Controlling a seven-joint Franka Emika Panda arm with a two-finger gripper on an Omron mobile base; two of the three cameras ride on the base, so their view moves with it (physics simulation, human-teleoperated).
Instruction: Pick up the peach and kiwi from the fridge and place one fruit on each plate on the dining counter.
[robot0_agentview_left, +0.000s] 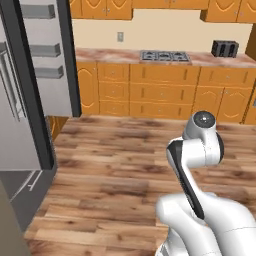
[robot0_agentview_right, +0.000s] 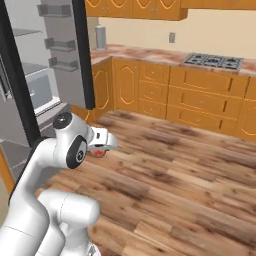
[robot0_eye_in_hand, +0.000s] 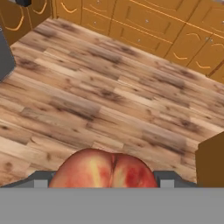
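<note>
The peach (robot0_eye_in_hand: 107, 168), reddish-pink with orange patches, sits between the fingertips of my gripper (robot0_eye_in_hand: 105, 179), which is shut on it. From the right base view the gripper (robot0_agentview_right: 102, 146) hangs at the end of the folded arm above the wooden floor, and the peach (robot0_agentview_right: 100, 152) peeks out red beneath it. The fridge (robot0_agentview_right: 30, 90) stands to the left with its dark door (robot0_agentview_left: 50, 55) swung open, grey bins on the inside of the door. The kiwi and the plates are out of view, and only a corner of the dining counter shows.
A wall counter (robot0_agentview_left: 165, 56) with a stove and orange cabinets runs along the back, with a dark toaster (robot0_agentview_left: 224, 48) on its right end. Wooden floor (robot0_agentview_left: 115, 165) stretches between it and me. An orange wooden corner (robot0_eye_in_hand: 211, 162) shows at the hand view's right.
</note>
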